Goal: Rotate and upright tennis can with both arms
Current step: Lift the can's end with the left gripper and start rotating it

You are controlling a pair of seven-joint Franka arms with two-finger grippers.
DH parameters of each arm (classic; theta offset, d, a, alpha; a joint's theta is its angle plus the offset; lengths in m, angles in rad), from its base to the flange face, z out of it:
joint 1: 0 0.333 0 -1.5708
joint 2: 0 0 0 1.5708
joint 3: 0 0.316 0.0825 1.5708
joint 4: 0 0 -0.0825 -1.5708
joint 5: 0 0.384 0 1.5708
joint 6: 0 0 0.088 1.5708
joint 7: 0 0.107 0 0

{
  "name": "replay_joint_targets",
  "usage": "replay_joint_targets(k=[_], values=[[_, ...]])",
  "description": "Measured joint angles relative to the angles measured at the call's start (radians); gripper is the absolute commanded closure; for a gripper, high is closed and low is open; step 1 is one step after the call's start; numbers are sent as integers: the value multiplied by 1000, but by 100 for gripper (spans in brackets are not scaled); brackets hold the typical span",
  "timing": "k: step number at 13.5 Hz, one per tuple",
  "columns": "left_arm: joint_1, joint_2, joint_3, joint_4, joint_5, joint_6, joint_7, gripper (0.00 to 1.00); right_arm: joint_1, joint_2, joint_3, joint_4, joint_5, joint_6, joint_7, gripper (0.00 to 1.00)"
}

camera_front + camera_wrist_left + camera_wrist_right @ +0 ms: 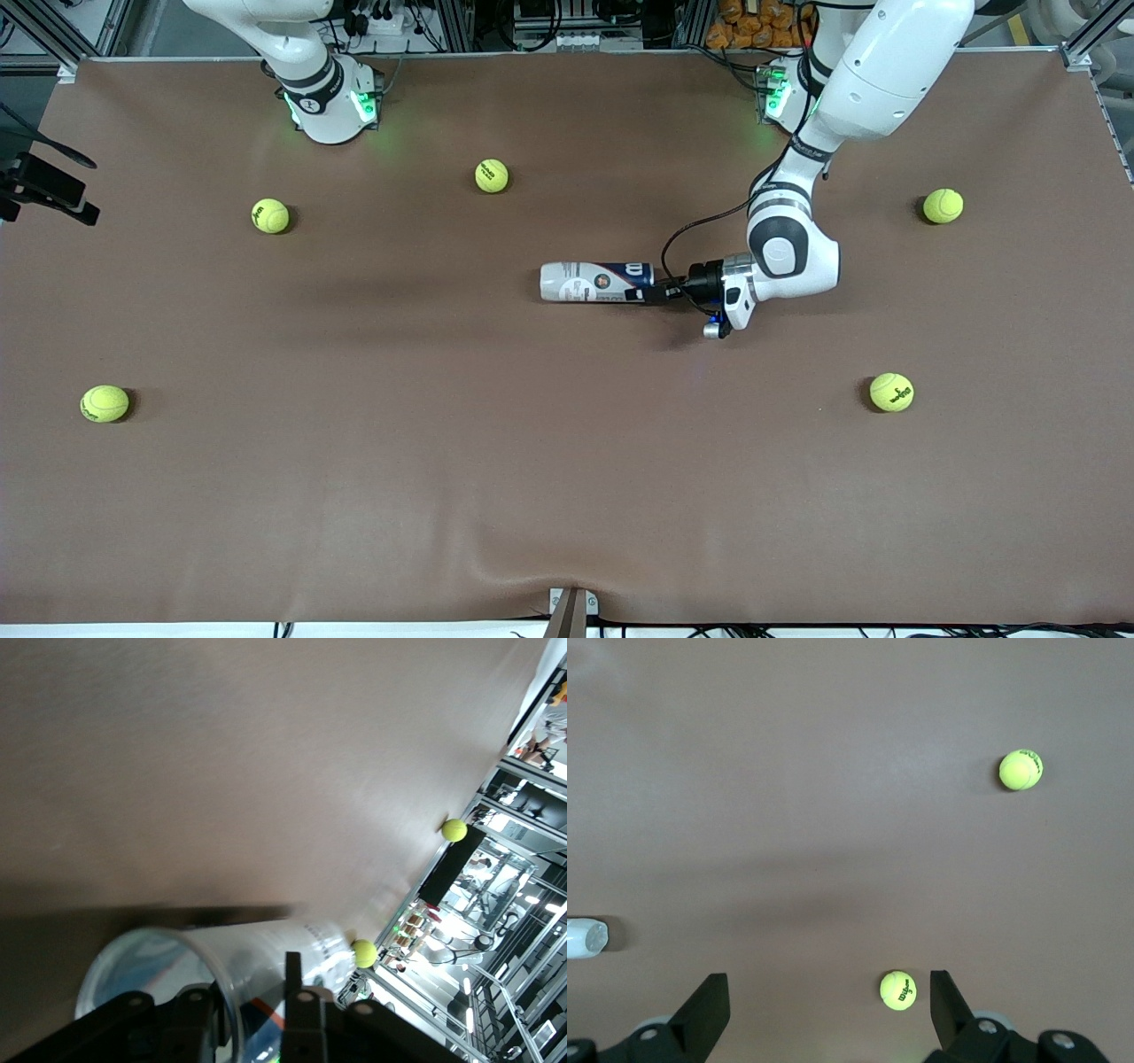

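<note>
I see the left gripper (649,292) closing on the open-end wall of the lying tennis can (595,282) — a thin hold that may slip on rotation. The right gripper (829,1003), fully spread and empty, waits well apart from the can — toward the right arm's end.

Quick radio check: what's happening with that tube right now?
Left gripper closing on tennis can's open rim; can lying flat. Right gripper open, waiting. Nothing in the way.

tennis can (592,281): white, navy, red | table (443,461): brown | balls (492,175): yellow-green

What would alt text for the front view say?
A tennis can lies on its side mid-table, the left arm's tool closing on its end. Five tennis balls are scattered on the brown table; the right arm waits at its base.
</note>
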Motion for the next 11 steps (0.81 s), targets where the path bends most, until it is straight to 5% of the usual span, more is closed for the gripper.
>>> replay_joint_targets(k=[5, 11], values=[[1, 5, 3, 121, 61, 10, -158, 100, 1, 3, 2, 7, 0, -12, -4, 0], [1, -6, 1, 440, 603, 13, -669, 100, 1, 7, 2, 7, 0, -13, -4, 0]])
